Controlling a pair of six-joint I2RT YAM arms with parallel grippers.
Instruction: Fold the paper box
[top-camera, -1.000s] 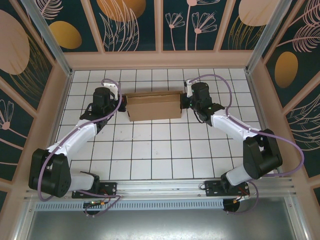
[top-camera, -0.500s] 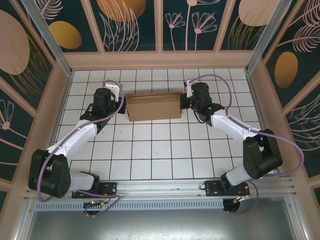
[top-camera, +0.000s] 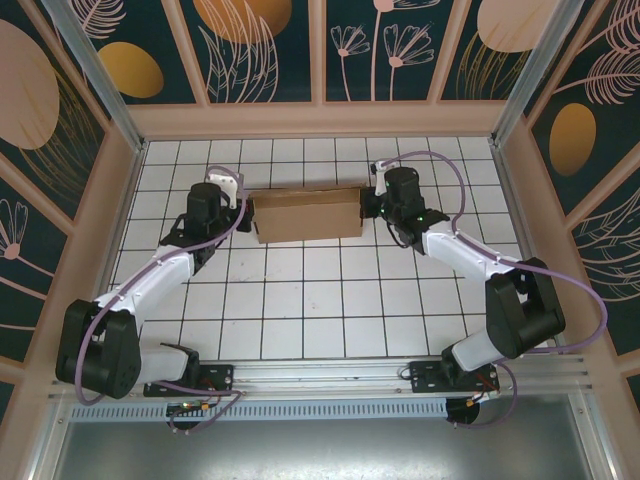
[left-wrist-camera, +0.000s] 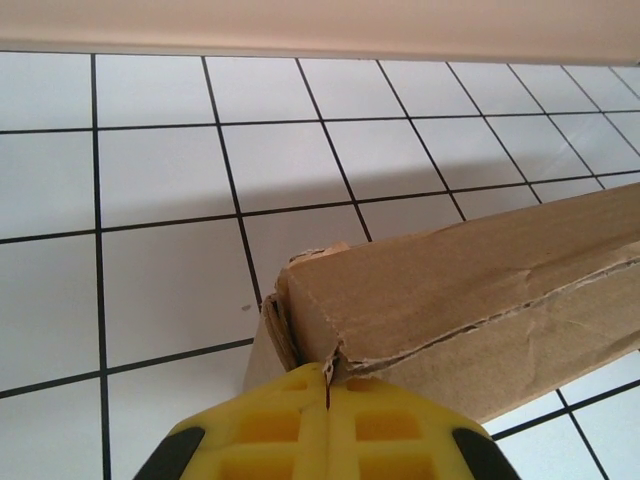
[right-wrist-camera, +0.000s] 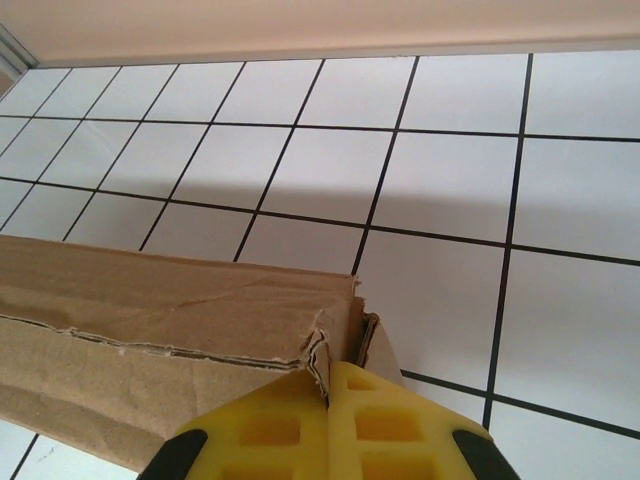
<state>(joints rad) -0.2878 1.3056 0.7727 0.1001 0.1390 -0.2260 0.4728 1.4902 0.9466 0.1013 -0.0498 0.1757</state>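
Note:
The paper box (top-camera: 306, 213) is a brown cardboard box lying crosswise at the back middle of the tiled table. My left gripper (top-camera: 247, 212) is at its left end and my right gripper (top-camera: 367, 207) at its right end. In the left wrist view the yellow fingers of the left gripper (left-wrist-camera: 328, 378) are shut, with a torn corner edge of the box (left-wrist-camera: 450, 290) pinched in their seam. In the right wrist view the right gripper (right-wrist-camera: 328, 385) is shut the same way on the frayed corner of the box (right-wrist-camera: 170, 300). The box casts a shadow on the tiles beyond it.
The white tiled floor (top-camera: 320, 300) lies between the arms and the box. A wooden back wall (top-camera: 320, 120) runs close behind the box, with side walls left and right. The arm bases sit on the metal rail (top-camera: 320, 385) at the near edge.
The left wrist has come down slightly. The box and the right arm have hardly moved. Both grippers stay shut.

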